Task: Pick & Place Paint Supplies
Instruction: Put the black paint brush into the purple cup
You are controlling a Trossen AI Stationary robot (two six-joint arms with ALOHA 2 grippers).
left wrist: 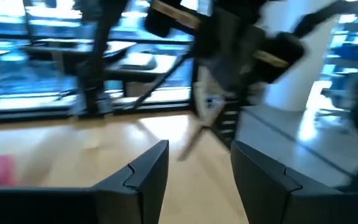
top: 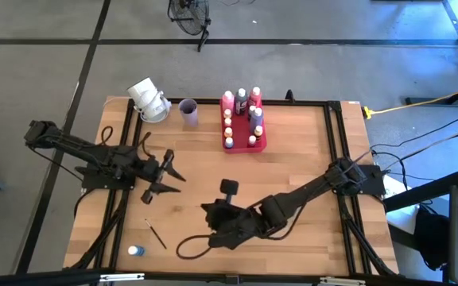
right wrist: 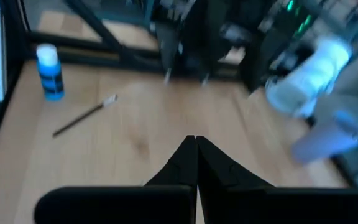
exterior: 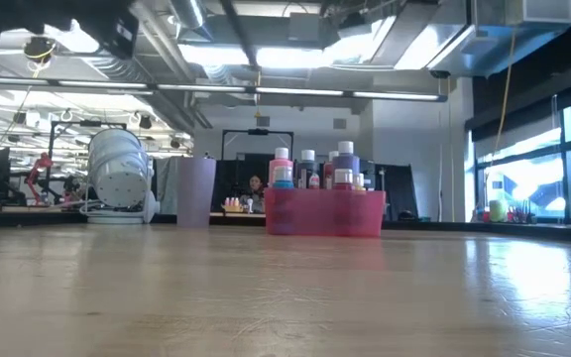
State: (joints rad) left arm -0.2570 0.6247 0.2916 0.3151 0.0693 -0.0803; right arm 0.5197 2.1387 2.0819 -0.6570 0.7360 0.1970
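Wooden table [top: 308, 151] with a black frame along its edges, set on a grey floor. At the far edge, a pink-red tray [top: 261, 144] packed with light-capped paint bottles [top: 242, 98], upright; in the low view the same bottles stand above the tray wall [exterior: 325, 213]. Just beside the tray, a lilac cup [top: 188, 112], upright; further along, a white ribbed object [top: 148, 99] lying near the table corner.

Near the front edge, well apart from the tray: one blue paint bottle [top: 136, 251] and one thin paintbrush [top: 156, 233], lying flat on bare wood, near each other but not touching. Both also visible in the right wrist view, bottle [right wrist: 50, 71] upright, brush [right wrist: 84, 116] slanted.

Left gripper [top: 165, 176] over the table's left half, fingers [left wrist: 148, 174] apart, nothing between them. Right gripper [right wrist: 196, 146] high above the table's middle front, fingers pressed together, empty. A looped black cable [top: 193, 245] beside the right arm, between it and the brush.

Beyond the table: an open workshop with ceiling lights, large windows and a floor fan [top: 189, 16].
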